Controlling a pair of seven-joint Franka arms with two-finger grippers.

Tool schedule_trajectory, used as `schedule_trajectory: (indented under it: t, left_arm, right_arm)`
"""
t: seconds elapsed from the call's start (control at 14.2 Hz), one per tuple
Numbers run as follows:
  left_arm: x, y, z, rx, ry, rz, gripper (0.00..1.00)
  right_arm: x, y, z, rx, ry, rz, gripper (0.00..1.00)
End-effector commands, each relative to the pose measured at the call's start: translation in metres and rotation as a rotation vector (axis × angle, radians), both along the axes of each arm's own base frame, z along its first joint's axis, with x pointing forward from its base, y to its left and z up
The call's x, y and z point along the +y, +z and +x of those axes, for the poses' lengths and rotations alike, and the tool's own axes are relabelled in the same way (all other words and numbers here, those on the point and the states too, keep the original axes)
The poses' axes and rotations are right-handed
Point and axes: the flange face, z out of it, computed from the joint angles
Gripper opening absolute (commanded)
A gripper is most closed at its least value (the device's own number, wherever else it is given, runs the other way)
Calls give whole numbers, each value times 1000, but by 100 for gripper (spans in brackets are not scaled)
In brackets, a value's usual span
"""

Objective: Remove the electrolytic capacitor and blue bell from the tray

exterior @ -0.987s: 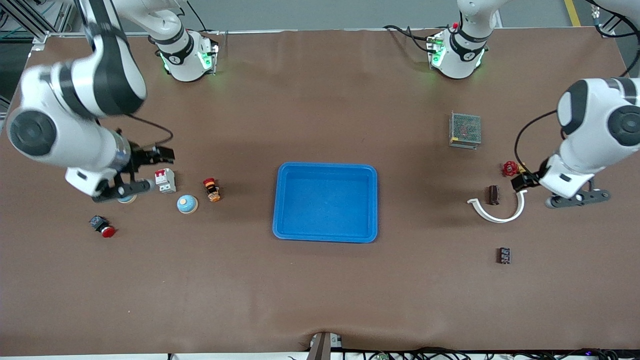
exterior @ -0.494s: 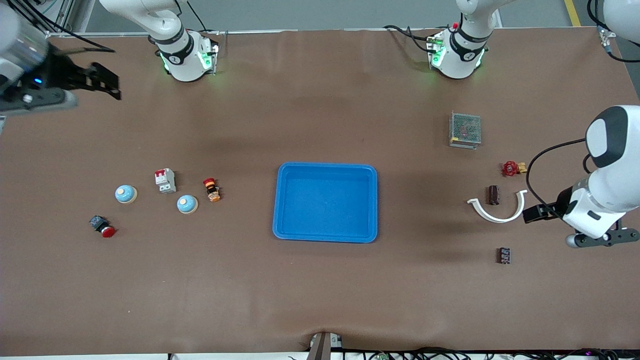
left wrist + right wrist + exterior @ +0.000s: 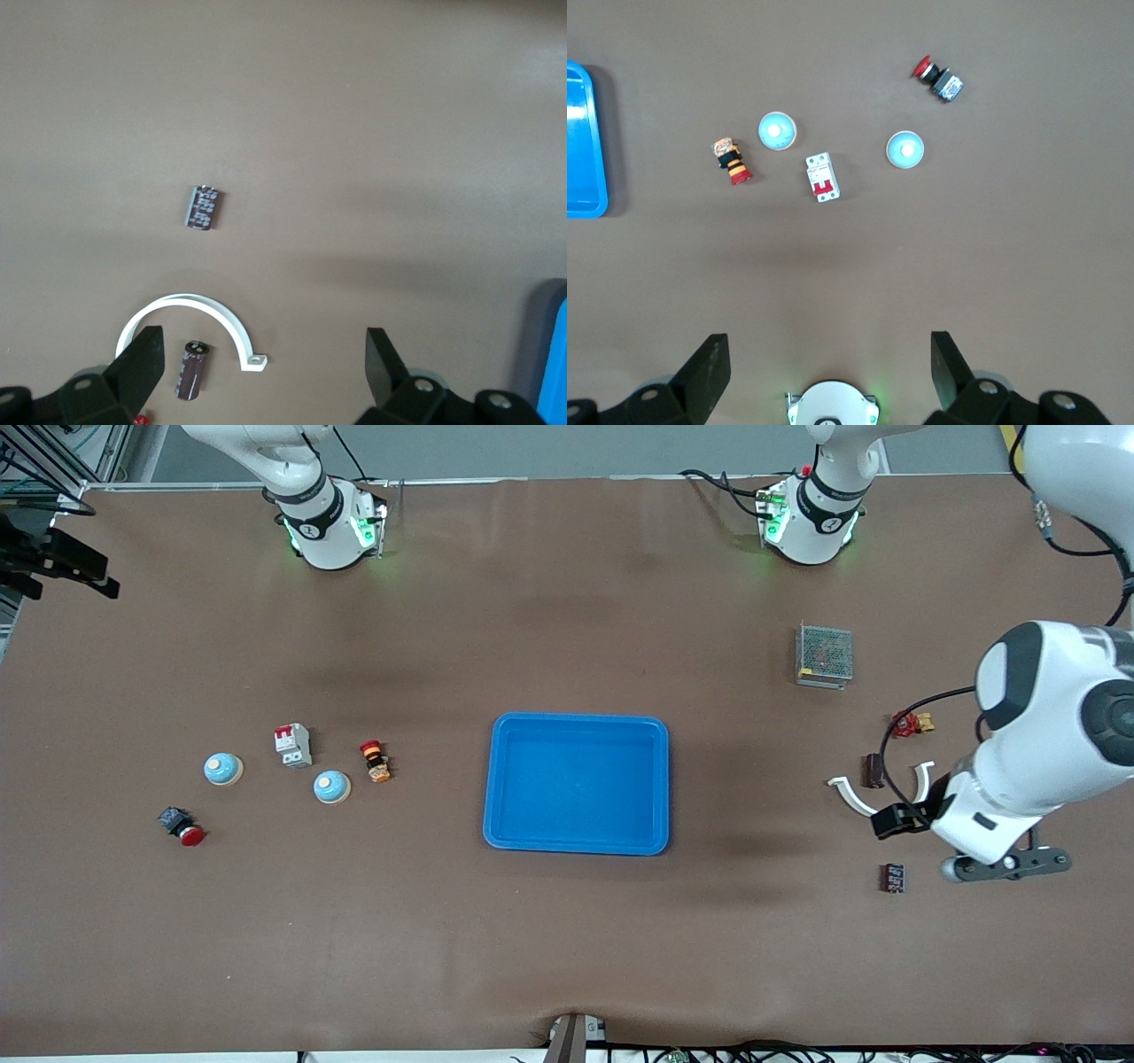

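- The tray (image 3: 576, 783) is a bright blue, shallow plastic rectangle with rounded corners and a raised rim; it lies at the middle of the table with nothing in it.
- Toward the right arm's end of the table two pale blue domed bells lie apart from the tray: one bell (image 3: 331, 786) nearer the tray, the other bell (image 3: 222, 769) farther toward that end.
- Between the two bells and a little farther from the front camera stands a white circuit breaker (image 3: 293, 745) with a red switch; a small orange-and-black push button (image 3: 376, 761) lies between the nearer bell and the tray, and a red-capped black button (image 3: 182, 826) lies nearest the front camera of this group.
- Toward the left arm's end, a dark cylindrical capacitor (image 3: 194, 370) lies on its side inside the curve of a white half-ring clamp (image 3: 186, 325).
- Near them lie a second small dark cylindrical capacitor (image 3: 203, 206), a red valve handle (image 3: 905, 724) and a metal mesh box (image 3: 824, 654).
- The left gripper (image 3: 897, 820) hangs over the clamp, fingers spread wide, holding nothing.
- The right gripper (image 3: 830, 372) is raised high at its arm's end of the table, fingers spread, empty.
- The table (image 3: 567, 957) is a smooth, matte brown surface.
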Motion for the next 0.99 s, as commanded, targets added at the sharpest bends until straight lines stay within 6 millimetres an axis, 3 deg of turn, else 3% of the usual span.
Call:
schedule_trajectory:
  t: [0.0, 0.07, 0.14, 0.35, 0.49, 0.56, 0.71, 0.92]
  left_arm:
    - [-25, 13, 3, -4, -2, -10, 100]
    - [-23, 15, 0, 19, 12, -1, 100]
    - [-20, 30, -7, 35, 15, 13, 100]
    - [-30, 96, -42, 56, -32, 40, 100]
    - [-11, 151, -65, 32, -117, -11, 100]
    - [9, 177, -78, 20, -157, -41, 100]
    - [29, 209, -106, 54, -218, -51, 100]
    - [32, 246, -144, 65, -206, -53, 100]
  right_arm:
    - [2, 9, -5, -32, 7, -25, 100]
    - [1, 14, -5, -44, -5, -25, 100]
    - [-1, 19, -5, -55, -28, -23, 100]
    - [-13, 22, -6, -64, -72, -14, 100]
    - [-13, 23, -5, -68, -72, -14, 100]
    - [-14, 26, -6, -74, -72, -15, 100]
    - [-14, 25, -6, -70, -72, -14, 100]
    - [-14, 25, -7, -65, -72, -15, 100]
